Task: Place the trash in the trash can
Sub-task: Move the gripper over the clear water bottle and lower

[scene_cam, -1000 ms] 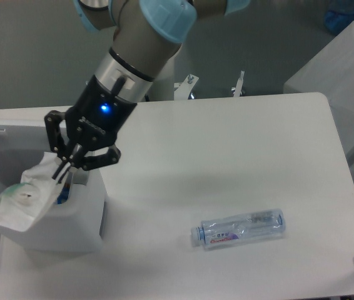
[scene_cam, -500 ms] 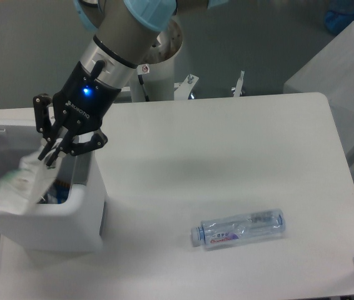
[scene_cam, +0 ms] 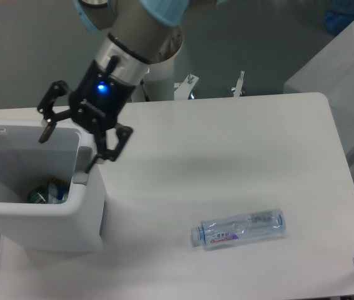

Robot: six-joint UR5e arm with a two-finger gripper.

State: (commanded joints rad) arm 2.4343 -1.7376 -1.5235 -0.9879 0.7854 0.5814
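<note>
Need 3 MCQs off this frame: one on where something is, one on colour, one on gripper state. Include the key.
1. Where does the water bottle lie?
A. inside the trash can
B. on its side on the table, right of the trash can
C. between the gripper's fingers

2. What colour is the light on the gripper's body?
A. blue
B. red
C. green

3. How is the gripper set?
A. shut on the bottle
B. shut on the wrapper
C. open, holding nothing

Key: 1 B, the bottle lies flat on the white table, well apart from the trash can. 2 A, a blue dot glows on the black body. 3 C, the fingers are spread wide over the can's rim with nothing between them; something green, likely the wrapper, sits at the bottom of the can.
</note>
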